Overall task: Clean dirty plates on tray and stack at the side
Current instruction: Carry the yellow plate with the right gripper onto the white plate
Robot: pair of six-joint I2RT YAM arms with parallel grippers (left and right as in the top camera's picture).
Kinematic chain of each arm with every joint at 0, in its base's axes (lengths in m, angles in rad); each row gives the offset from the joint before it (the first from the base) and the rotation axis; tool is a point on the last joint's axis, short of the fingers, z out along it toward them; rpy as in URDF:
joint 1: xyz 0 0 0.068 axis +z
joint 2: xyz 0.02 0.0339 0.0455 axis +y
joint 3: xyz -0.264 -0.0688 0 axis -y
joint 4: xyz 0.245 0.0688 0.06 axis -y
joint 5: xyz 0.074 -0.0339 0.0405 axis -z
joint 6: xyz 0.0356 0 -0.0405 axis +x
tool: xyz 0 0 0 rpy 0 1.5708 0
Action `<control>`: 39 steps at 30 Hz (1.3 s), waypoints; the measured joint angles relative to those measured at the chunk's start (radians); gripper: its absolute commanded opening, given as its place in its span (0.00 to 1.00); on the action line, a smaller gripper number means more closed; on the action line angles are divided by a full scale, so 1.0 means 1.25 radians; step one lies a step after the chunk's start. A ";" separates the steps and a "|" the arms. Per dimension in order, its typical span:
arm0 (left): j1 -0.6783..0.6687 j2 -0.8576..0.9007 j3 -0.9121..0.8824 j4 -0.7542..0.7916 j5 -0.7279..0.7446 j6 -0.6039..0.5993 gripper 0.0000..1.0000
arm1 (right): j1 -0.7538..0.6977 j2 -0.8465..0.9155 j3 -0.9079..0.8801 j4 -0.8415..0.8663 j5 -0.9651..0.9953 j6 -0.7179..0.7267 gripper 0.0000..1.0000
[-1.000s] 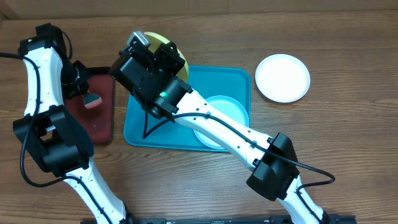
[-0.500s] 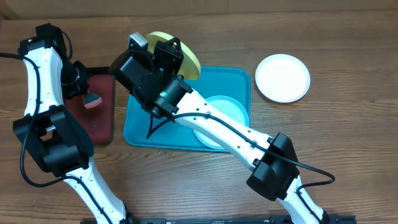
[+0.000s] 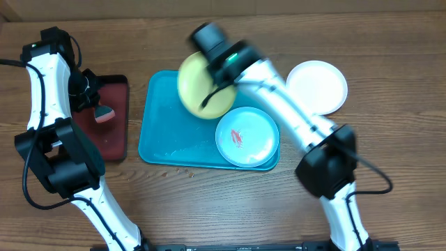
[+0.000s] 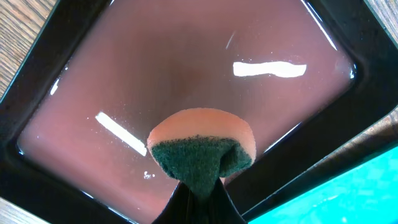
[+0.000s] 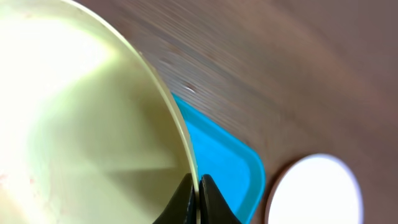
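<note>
— Two sets of fingers: what's in each?
— My left fingers [image 4: 177, 210] are pinched on a sponge [image 4: 202, 146] above the dark-red tray [image 4: 186, 74]. My right fingers [image 5: 212, 202] clamp the rim of the yellow-green plate [image 3: 202, 87], tilted over the blue tray [image 3: 164, 118].
— And the others?
— The mint plate [image 3: 254, 125], with a red smear [image 3: 237, 137], lies in that tray; the white plate [image 3: 317, 87] sits on the tabletop [image 3: 390, 56] beside it.

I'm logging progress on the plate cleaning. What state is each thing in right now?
yellow-green plate: lifted and tilted, rim pinched in the right hand.
mint plate: flat in the blue tray, red smear on it.
white plate: flat on the table beside the tray, no smear visible.
blue tray: on the table, holding the mint plate.
sponge: pinched in the left hand above the dark-red tray.
dark-red tray: on the table, glossy inside.
</note>
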 measured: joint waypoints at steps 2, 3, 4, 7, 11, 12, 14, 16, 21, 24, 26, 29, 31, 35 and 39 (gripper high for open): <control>0.000 0.000 0.000 0.000 0.000 0.000 0.04 | -0.087 0.000 0.000 -0.022 -0.101 0.031 0.04; 0.000 0.000 0.000 0.000 0.000 0.000 0.04 | -0.130 0.000 0.000 -0.036 -0.152 0.041 0.04; 0.000 0.000 0.000 0.000 0.000 0.000 0.04 | -0.181 0.000 0.000 -0.051 -0.204 0.050 0.04; -0.001 0.000 0.000 0.000 0.000 0.000 0.04 | -0.314 0.000 -0.001 -0.111 -0.320 0.070 0.04; -0.002 0.000 0.000 0.000 0.000 0.000 0.04 | -0.469 0.000 -0.001 -0.192 -0.397 0.081 0.04; -0.002 0.000 0.000 0.000 0.000 0.000 0.05 | -0.497 0.000 -0.001 -0.209 -0.407 0.083 0.04; -0.005 0.000 0.000 0.002 0.000 0.000 0.04 | -0.544 0.000 -0.002 -0.237 -0.424 0.087 0.04; -0.009 0.000 0.000 0.004 0.000 0.000 0.04 | -0.582 0.000 -0.006 -0.246 -0.436 0.088 0.04; -0.018 0.000 0.000 0.004 0.000 0.000 0.04 | -0.659 0.000 -0.054 -0.226 -0.443 0.090 0.04; -0.019 0.000 0.000 0.004 0.000 0.000 0.04 | -0.688 0.000 -0.099 -0.203 -0.430 0.090 0.04; -0.021 0.000 0.000 0.004 0.000 0.000 0.04 | -0.704 0.000 -0.135 -0.179 -0.423 0.090 0.04; -0.022 0.000 0.000 0.007 0.000 0.000 0.04 | -0.719 0.000 -0.180 -0.139 -0.417 0.090 0.04; -0.022 0.000 0.000 0.009 0.000 0.000 0.04 | -0.722 0.000 -0.199 -0.121 -0.416 0.090 0.05; -0.022 0.000 0.000 0.009 0.000 0.000 0.04 | -0.718 0.000 -0.225 -0.083 -0.420 0.088 0.30; -0.022 0.000 0.000 0.009 0.000 0.000 0.04 | -0.707 0.000 -0.233 -0.073 -0.436 0.089 0.41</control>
